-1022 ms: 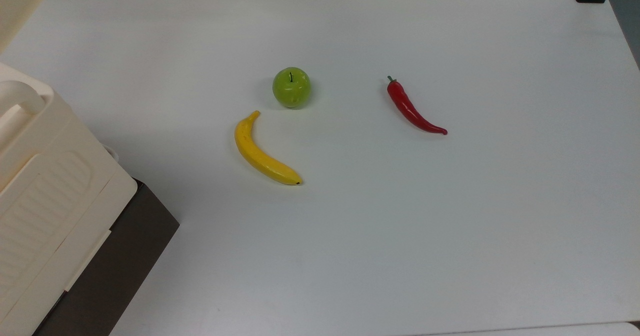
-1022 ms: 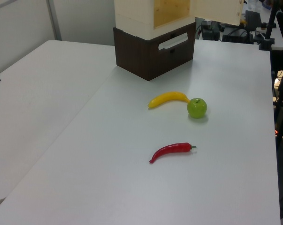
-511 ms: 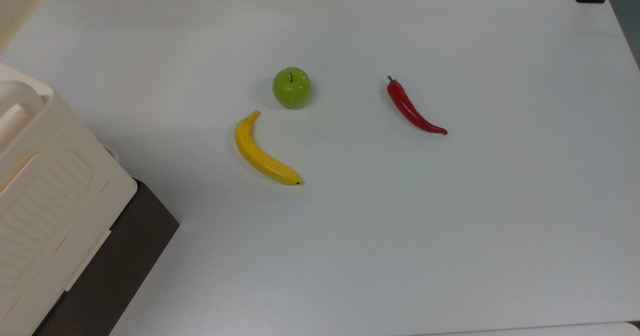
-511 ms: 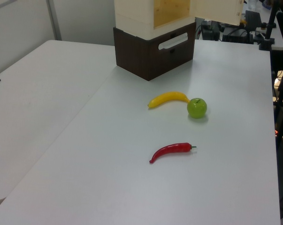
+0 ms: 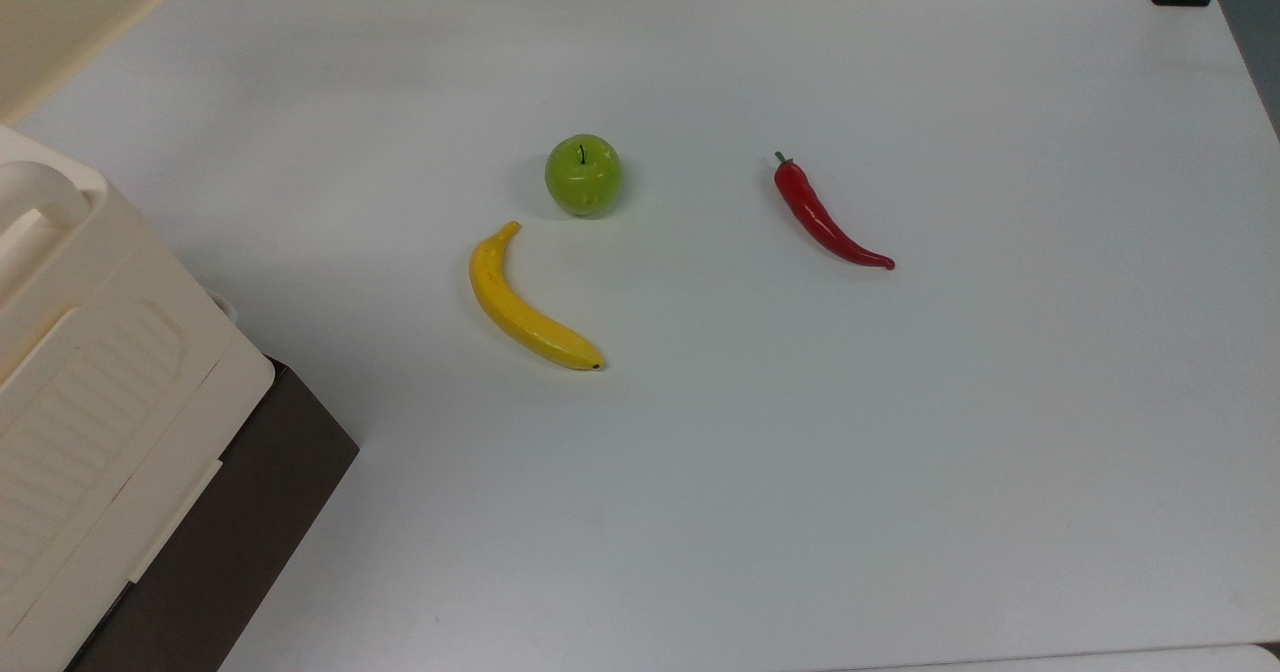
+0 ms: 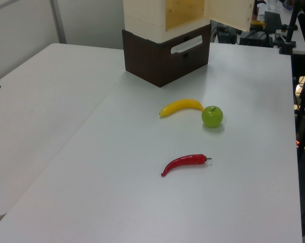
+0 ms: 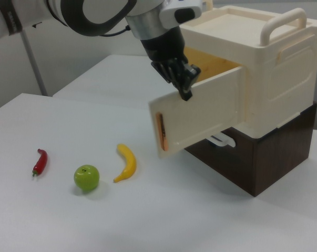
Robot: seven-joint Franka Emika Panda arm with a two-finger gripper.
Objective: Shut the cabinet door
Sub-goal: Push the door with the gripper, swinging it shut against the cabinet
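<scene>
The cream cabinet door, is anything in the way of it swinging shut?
Nothing visible is. The flat cream plastic cabinet door hangs partly open with the robot's dark gripper at its top edge. The gap to the boxy cream cabinet looks free.

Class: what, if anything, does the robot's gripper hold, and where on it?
Nothing is clearly held: the gripper sits at the top edge of the open cabinet door; a grasp cannot be told.

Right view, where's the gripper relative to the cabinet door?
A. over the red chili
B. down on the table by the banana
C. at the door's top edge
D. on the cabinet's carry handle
C. In the right view the gripper sits at the top edge of the half-open cabinet door, well above the table.
</scene>
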